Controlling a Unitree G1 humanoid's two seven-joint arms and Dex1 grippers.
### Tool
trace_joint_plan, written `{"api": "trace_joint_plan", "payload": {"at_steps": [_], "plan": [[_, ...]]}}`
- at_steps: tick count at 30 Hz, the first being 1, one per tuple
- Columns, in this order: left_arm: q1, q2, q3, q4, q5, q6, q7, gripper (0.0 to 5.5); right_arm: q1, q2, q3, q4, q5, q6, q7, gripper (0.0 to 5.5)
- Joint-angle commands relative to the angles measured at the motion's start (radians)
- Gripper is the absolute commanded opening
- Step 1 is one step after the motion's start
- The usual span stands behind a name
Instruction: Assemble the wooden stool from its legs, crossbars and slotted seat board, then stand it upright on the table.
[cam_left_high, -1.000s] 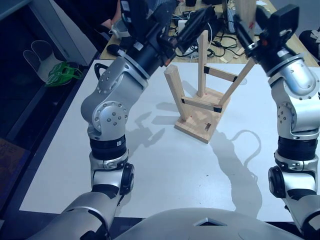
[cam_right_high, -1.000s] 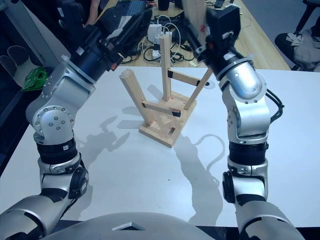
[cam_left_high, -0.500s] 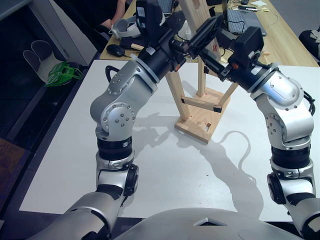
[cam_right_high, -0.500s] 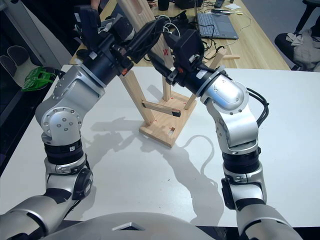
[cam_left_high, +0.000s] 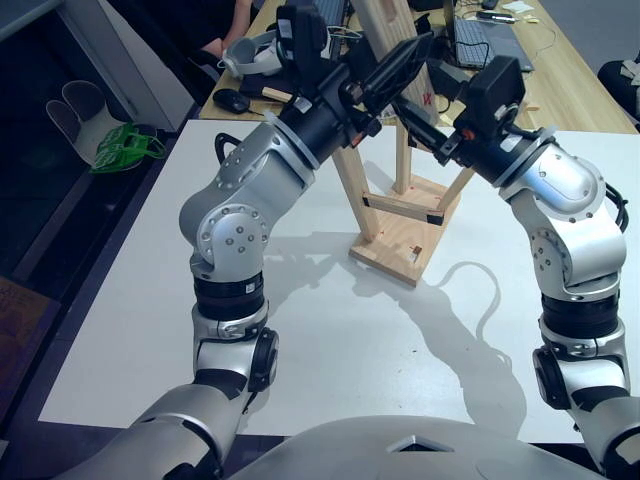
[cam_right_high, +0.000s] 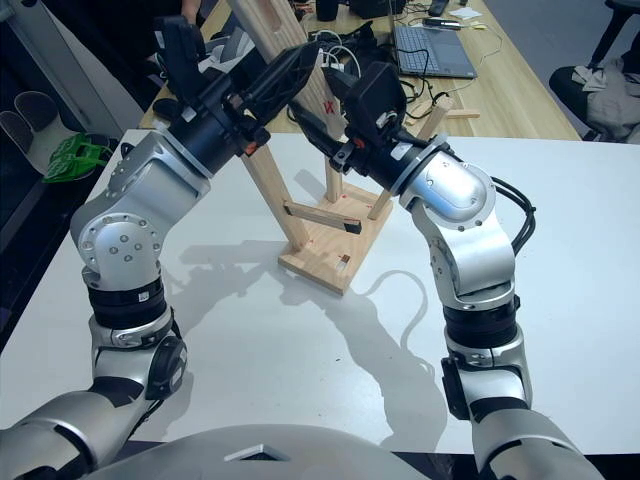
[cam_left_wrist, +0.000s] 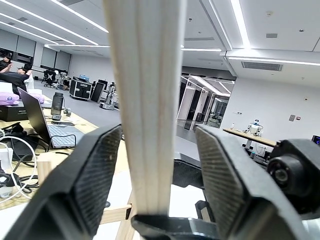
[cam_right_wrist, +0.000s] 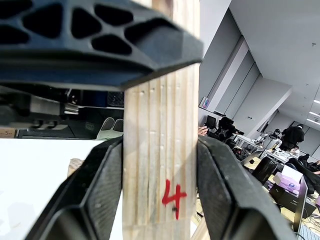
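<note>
My arms: both raised, meeting above the upturned stool (cam_left_high: 395, 255) on the bench (cam_left_high: 330, 340).
Left claw (cam_left_wrist: 156, 135): grips loose leg (cam_left_high: 385, 18).
Right claw (cam_right_wrist: 160, 160): grips same leg.
Marking: red numeral (cam_right_wrist: 172, 197) on leg.

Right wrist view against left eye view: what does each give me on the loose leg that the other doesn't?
Right wrist view: close up, the fingers of the right gripper press opposite faces of the loose leg, a finger of the left gripper crossing it. Left eye view: the seat board lying on the table, three legs and crossbars standing up from it. Both: the loose leg gripped by both grippers.
</note>
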Motion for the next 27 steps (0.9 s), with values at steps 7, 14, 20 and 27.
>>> {"api": "trace_joint_plan", "payload": {"at_steps": [7,14,20,27], "plan": [[-0.010,-0.001,0.012,0.008,0.000,0.012,0.023,1.07,0.013,0.006,0.001,-0.020,0.002,0.014,-0.007,2.01],[-0.031,-0.009,0.038,0.015,-0.017,0.013,0.042,1.01,0.002,-0.005,-0.010,0.014,-0.028,0.001,-0.025,2.76],[-0.111,0.074,0.084,0.095,0.030,-0.020,-0.002,1.01,0.053,-0.116,-0.035,0.032,-0.002,0.058,0.070,3.87],[-0.246,0.403,0.014,0.279,0.130,-0.053,-0.457,1.01,0.013,-0.212,-0.247,-0.038,0.410,0.392,0.221,4.26]]}}
